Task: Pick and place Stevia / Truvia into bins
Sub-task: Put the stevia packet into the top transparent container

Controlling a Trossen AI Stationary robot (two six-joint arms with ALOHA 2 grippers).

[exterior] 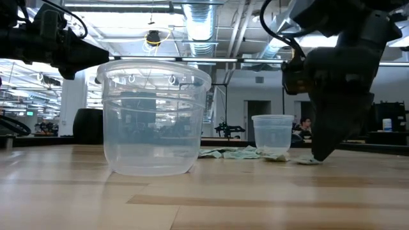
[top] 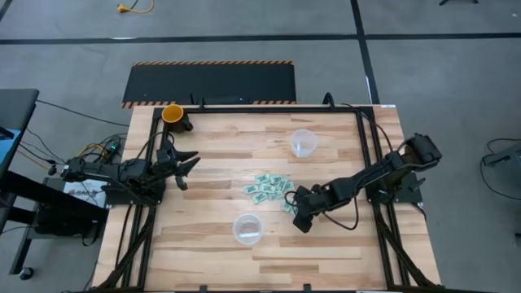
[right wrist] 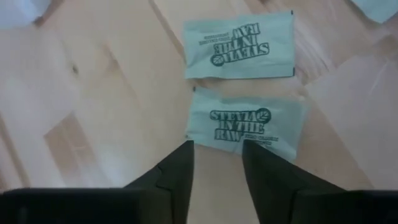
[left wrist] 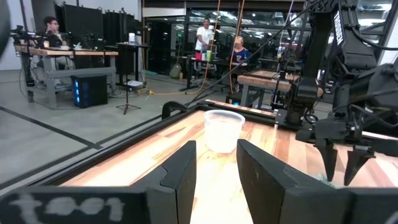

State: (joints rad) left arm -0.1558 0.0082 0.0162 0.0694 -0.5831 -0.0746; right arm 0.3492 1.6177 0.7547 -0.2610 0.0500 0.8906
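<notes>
Several green-and-white Stevia packets [top: 269, 189] lie flat in a loose heap at the table's middle, and low down they show as a strip of packets [exterior: 239, 153]. One clear cup [top: 303, 142] stands far of the heap, the other clear cup [top: 247, 229] near of it. My right gripper [top: 301, 218] is open and points down at the heap's right end. Its fingers stand over one long edge of a single packet [right wrist: 245, 127], with a second packet [right wrist: 239, 46] just beyond. My left gripper [top: 186, 165] waits open at the table's left. My right gripper [right wrist: 217, 149] comes from above with its fingers pointing down at the near long edge [right wrist: 217, 142] of the flat packet. Its tips reach down to table level [exterior: 316, 156]. I cannot tell whether they touch the paper.
An orange-yellow cup [top: 172, 114] stands at the far left corner. A black frame [top: 366, 146] runs along the table's right side. Bare wood lies near of the cups and left of the heap. People stand in the room beyond the table.
</notes>
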